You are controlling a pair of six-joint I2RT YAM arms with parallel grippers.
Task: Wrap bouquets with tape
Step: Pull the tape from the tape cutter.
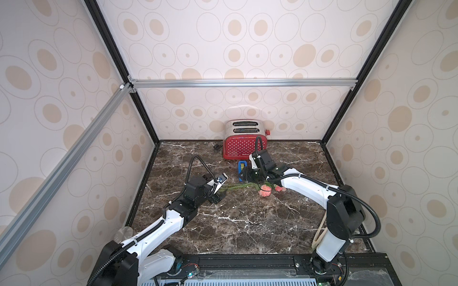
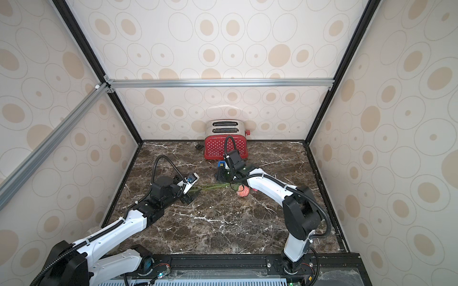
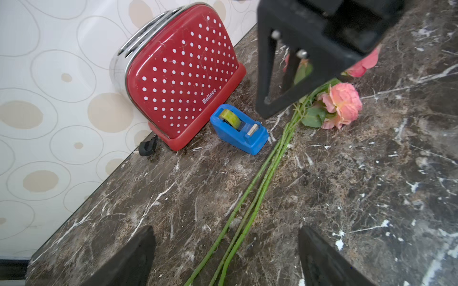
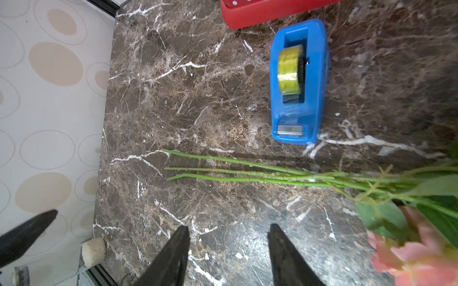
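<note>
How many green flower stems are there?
3 stems, side by side on the table: one nearest the tape dispenser, one in the middle, one farthest; leaves may hide more.

Tape [image 4: 288, 71]: yellowish roll in blue dispenser [image 4: 317, 99], cutter end toward the stems.
Bouquet [image 4: 322, 178]: lying flat on marble table [image 4: 173, 111]; three green stems [image 4: 247, 172] just beside the dispenser; pink blooms [image 4: 421, 262] blurred.
Toaster [image 4: 260, 12]: red base only, near the dispenser.
Right gripper [image 4: 228, 226]: jaws apart, nothing between.
</note>
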